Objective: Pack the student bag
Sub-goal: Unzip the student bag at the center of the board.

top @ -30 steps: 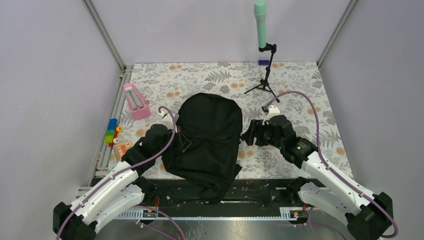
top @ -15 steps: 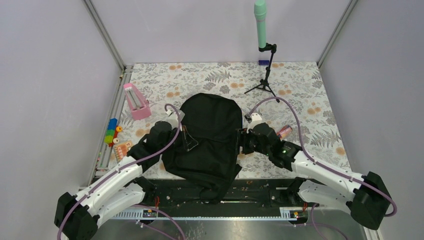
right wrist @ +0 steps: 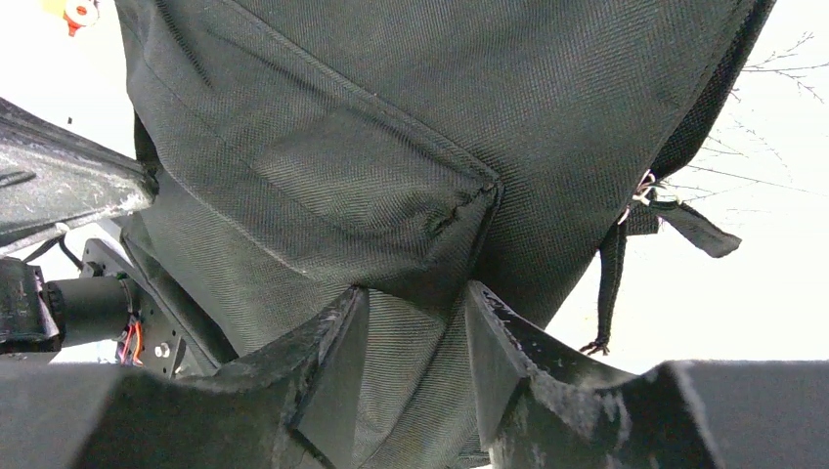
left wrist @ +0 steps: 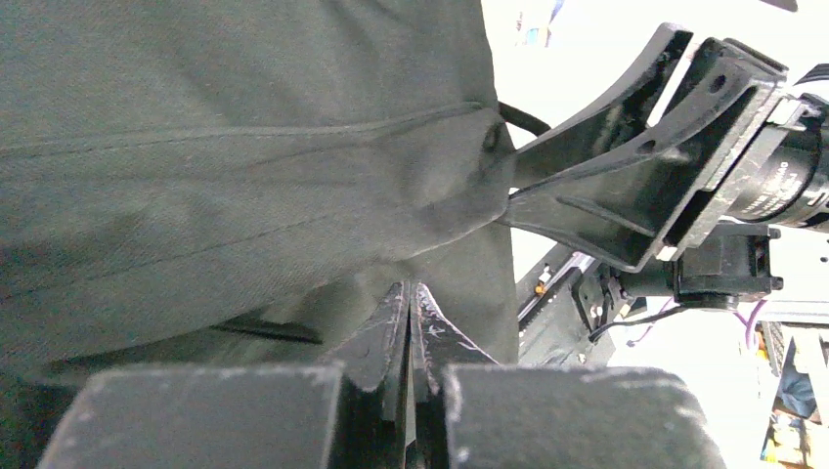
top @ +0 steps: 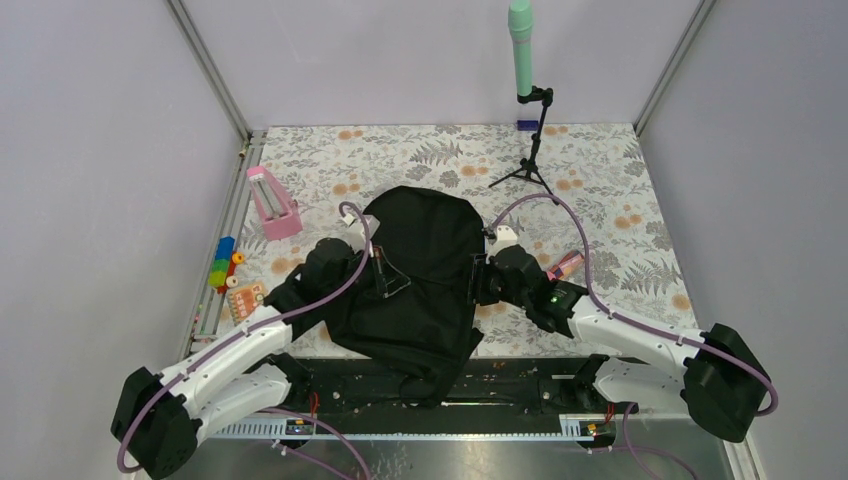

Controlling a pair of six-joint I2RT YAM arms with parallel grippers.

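The left hand [left wrist: 408,298], fingers pressed flat together, is empty over the student bag [top: 420,270]. The right hand [right wrist: 415,293] is part open at a padded ridge of black weave on the bag's opposite flank. The bag lies flat between the two arms at the middle of the floral counter [top: 600,190], its lower end spilling over the near edge. Soft and limp, the fabric will likely tent and slide rather than lift as one. Seams, zip pulls and strap ends probably give the surest hold, and opening it looks like work for both hands pulling apart. A pink stand [top: 272,205] sits well to the left.
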